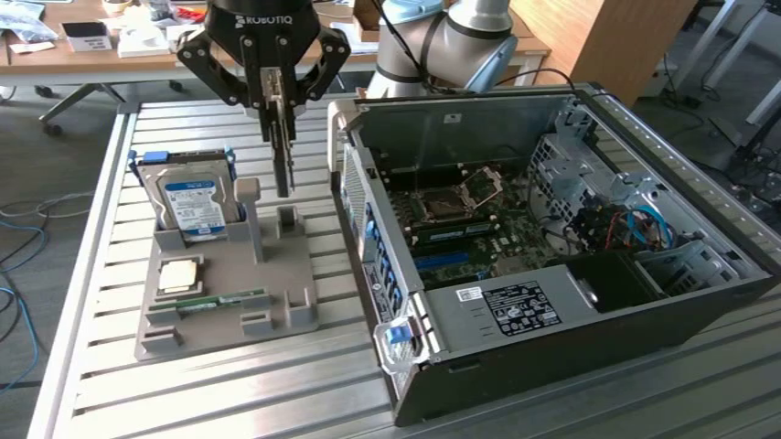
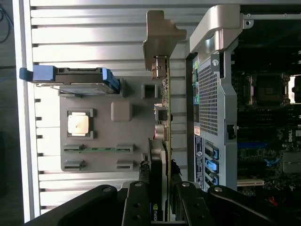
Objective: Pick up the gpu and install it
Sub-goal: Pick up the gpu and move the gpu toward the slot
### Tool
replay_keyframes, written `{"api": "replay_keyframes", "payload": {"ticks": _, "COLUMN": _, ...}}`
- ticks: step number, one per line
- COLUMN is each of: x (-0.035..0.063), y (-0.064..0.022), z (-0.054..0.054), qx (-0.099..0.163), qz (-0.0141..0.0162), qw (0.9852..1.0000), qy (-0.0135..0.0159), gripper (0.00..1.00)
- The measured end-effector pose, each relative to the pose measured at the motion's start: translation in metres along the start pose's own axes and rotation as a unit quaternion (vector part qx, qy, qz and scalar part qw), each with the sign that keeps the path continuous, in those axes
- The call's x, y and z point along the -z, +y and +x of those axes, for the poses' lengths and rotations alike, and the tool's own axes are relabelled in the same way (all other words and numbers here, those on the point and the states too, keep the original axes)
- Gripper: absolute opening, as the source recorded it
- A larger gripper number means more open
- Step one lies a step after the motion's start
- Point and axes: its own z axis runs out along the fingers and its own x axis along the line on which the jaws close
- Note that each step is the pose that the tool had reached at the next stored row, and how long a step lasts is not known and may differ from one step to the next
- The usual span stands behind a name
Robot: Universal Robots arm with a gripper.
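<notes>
The black pincer (image 1: pixel 281 99) grips the thin, flat gpu (image 1: pixel 284 157) upright above the grey moulded tray (image 1: pixel 278 279).

1. A slatted aluminium table (image 1: pixel 183 393) fills the exterior view from seven to five o'clock, its ribs glaring under bright light.
2. A cluttered wooden desk (image 1: pixel 61 60) stands at eleven o'clock.
3. A wooden cabinet (image 1: pixel 604 37) stands at one o'clock.
4. Grey floor (image 1: pixel 49 155) with loose cables (image 1: pixel 25 219) lies at nine o'clock.
</notes>
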Motion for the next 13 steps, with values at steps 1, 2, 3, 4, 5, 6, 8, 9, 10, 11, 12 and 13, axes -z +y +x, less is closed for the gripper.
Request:
{"api": "replay_keyframes", "payload": {"ticks": 1, "x": 0.0, "y": 0.0, "z": 0.0, "qx": 0.0, "qz": 0.0, "qw": 1.0, "qy": 0.0, "gripper": 0.27}}
{"api": "replay_keyframes", "payload": {"ticks": 2, "x": 0.0, "y": 0.0, "z": 0.0, "qx": 0.0, "qz": 0.0, "qw": 1.0, "qy": 0.0, "gripper": 0.27}}
{"api": "replay_keyframes", "payload": {"ticks": 3, "x": 0.0, "y": 0.0, "z": 0.0, "qx": 0.0, "qz": 0.0, "qw": 1.0, "qy": 0.0, "gripper": 0.27}}
{"api": "replay_keyframes", "payload": {"ticks": 4, "x": 0.0, "y": 0.0, "z": -0.0001, "qx": 0.0, "qz": 0.0, "qw": 1.0, "qy": 0.0, "gripper": 0.27}}
{"api": "replay_keyframes", "payload": {"ticks": 5, "x": 0.0001, "y": 0.0, "z": -0.0004, "qx": 0.0, "qz": 0.0001, "qw": 1.0, "qy": 0.0, "gripper": 0.27}}
{"api": "replay_keyframes", "payload": {"ticks": 6, "x": 0.0, "y": 0.0, "z": -0.0008, "qx": 0.0, "qz": 0.0, "qw": 1.0, "qy": 0.0, "gripper": 0.27}}
{"api": "replay_keyframes", "payload": {"ticks": 8, "x": 0.0, "y": 0.0001, "z": -0.0019, "qx": 0.0, "qz": 0.0, "qw": 1.0, "qy": 0.0, "gripper": 0.27}}
{"api": "replay_keyframes", "payload": {"ticks": 9, "x": -0.0001, "y": 0.0001, "z": -0.0025, "qx": 0.0, "qz": 0.0, "qw": 1.0, "qy": 0.0, "gripper": 0.27}}
{"api": "replay_keyframes", "payload": {"ticks": 10, "x": -0.0001, "y": 0.0002, "z": -0.0033, "qx": 0.0, "qz": 0.0, "qw": 1.0, "qy": 0.0, "gripper": 0.27}}
{"api": "replay_keyframes", "payload": {"ticks": 11, "x": -0.0001, "y": 0.0002, "z": -0.0042, "qx": 0.0, "qz": -0.0001, "qw": 1.0, "qy": 0.0, "gripper": 0.27}}
{"api": "replay_keyframes", "payload": {"ticks": 12, "x": -0.0001, "y": 0.0003, "z": -0.0053, "qx": 0.0, "qz": -0.0001, "qw": 1.0, "qy": 0.0, "gripper": 0.27}}
{"api": "replay_keyframes", "payload": {"ticks": 13, "x": -0.0001, "y": 0.0003, "z": -0.0065, "qx": 0.0, "qz": -0.0001, "qw": 1.0, "qy": 0.0, "gripper": 0.27}}
